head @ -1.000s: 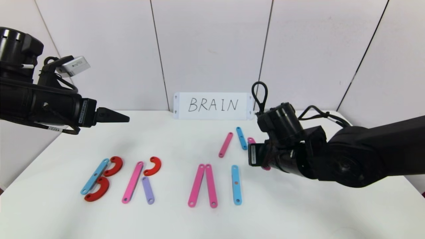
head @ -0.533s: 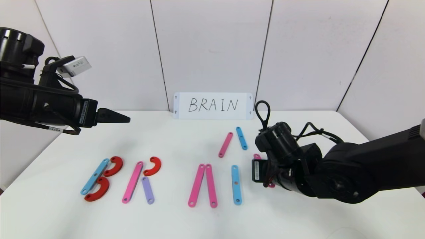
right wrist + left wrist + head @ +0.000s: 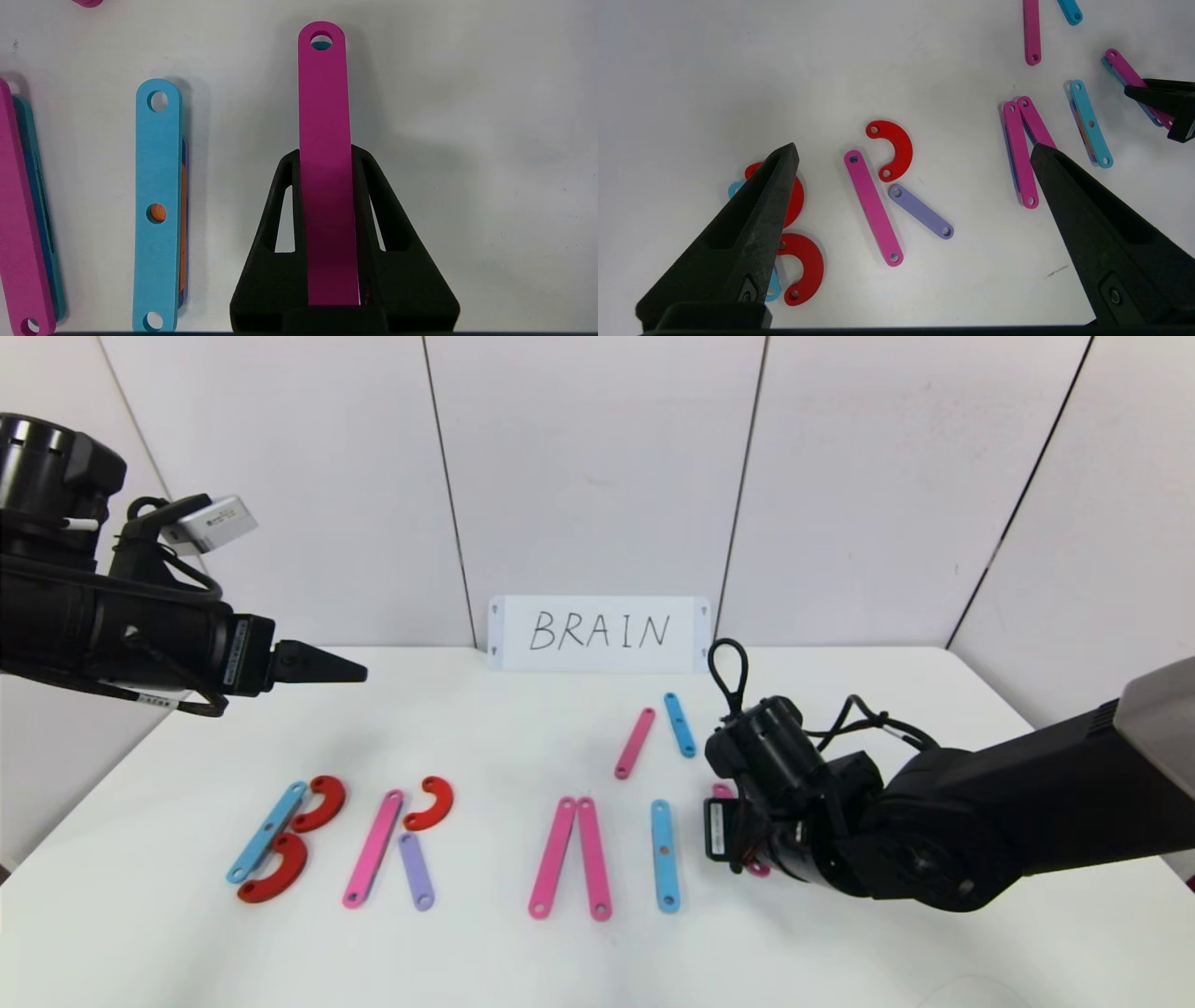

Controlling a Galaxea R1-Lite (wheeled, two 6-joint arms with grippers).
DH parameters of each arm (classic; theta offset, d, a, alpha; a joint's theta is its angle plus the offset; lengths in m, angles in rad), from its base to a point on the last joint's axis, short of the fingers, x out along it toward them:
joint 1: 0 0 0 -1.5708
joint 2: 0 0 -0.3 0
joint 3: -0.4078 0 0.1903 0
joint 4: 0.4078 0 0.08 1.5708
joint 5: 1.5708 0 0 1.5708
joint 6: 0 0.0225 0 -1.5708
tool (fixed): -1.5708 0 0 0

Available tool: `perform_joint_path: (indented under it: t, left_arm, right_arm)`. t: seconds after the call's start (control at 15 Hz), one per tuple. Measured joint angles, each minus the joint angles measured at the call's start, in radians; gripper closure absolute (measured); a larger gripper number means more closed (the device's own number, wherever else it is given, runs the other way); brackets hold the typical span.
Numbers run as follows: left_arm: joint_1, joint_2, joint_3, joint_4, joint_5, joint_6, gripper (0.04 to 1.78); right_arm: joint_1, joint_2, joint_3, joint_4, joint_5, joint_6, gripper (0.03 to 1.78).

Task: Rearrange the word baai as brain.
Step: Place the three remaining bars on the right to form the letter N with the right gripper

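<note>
R gripper (image 3: 327, 158) pinching flat pink plastic strip (image 3: 324, 116), long axis running straight out ahead of tips, low over table. You've got flat blue plastic strip (image 3: 158, 205) just beside, parallel. L gripper (image 3: 915, 233) spread, idle, well apart.

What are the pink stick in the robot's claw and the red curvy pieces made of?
The pink strip gripped by the right pincer looks like stiff, matte plastic: flat, even colour, rounded ends, a neat round hole, no shine. The red curves look like the same matte plastic, with holes at their ends. Painted wood or foam cannot be ruled out. The left pincer hangs open above the table.
</note>
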Motion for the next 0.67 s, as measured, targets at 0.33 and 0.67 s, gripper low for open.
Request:
perform_joint_path:
  t: [0.33, 0.67]
  left_arm:
    - [0.0, 0.0, 0.0, 0.0, -0.001, 0.0, 0.09]
    - [0.0, 0.001, 0.0, 0.001, 0.0, 0.0, 0.09]
  right_arm:
    - [-0.004, 0.019, 0.0, 0.0, 0.001, 0.0, 1.44]
    - [0.001, 0.019, 0.002, 0.002, 0.001, 0.0, 0.84]
